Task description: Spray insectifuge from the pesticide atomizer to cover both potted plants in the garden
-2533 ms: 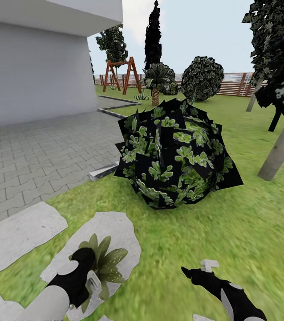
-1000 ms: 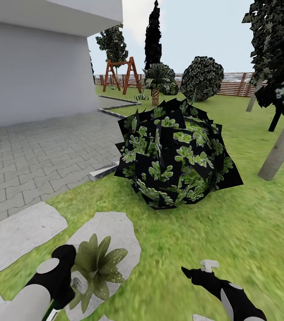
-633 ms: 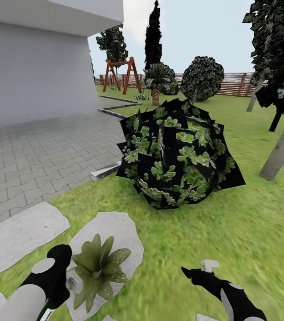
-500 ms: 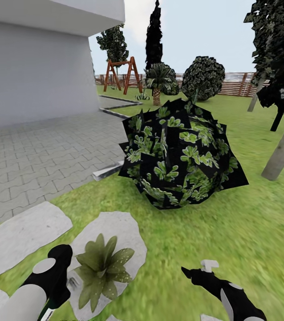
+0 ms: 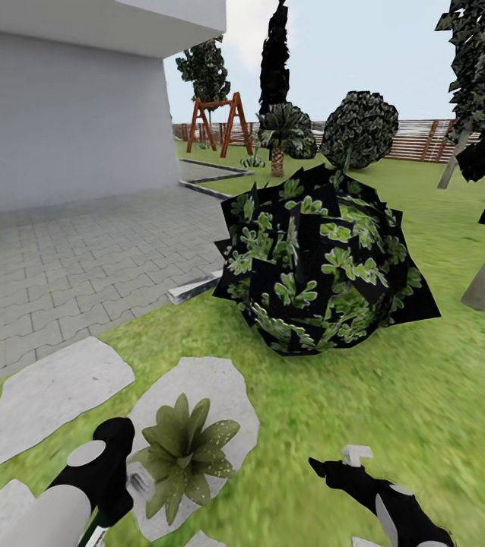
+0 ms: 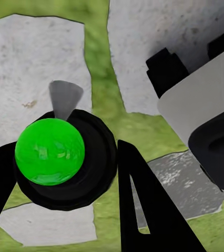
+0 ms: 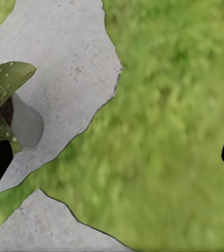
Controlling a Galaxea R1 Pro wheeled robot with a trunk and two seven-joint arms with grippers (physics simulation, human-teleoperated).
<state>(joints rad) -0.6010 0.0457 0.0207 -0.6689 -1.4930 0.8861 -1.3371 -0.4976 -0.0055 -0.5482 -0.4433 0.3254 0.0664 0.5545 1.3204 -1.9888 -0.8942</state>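
Potted plant (image 5: pixel 184 456) on stepping stone (image 5: pixel 216 384), bush (image 5: pixel 324 260) behind

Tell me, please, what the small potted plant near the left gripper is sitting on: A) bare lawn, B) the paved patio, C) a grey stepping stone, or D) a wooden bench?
C: the potted plant sits on a grey stepping stone set in the lawn.

The stepping stones (image 5: pixel 56 391) look rough and grey. The lawn (image 5: pixel 394 403) looks soft. The fence (image 5: pixel 432 140) is brown wood. The green ball (image 6: pixel 50 151) looks shiny.
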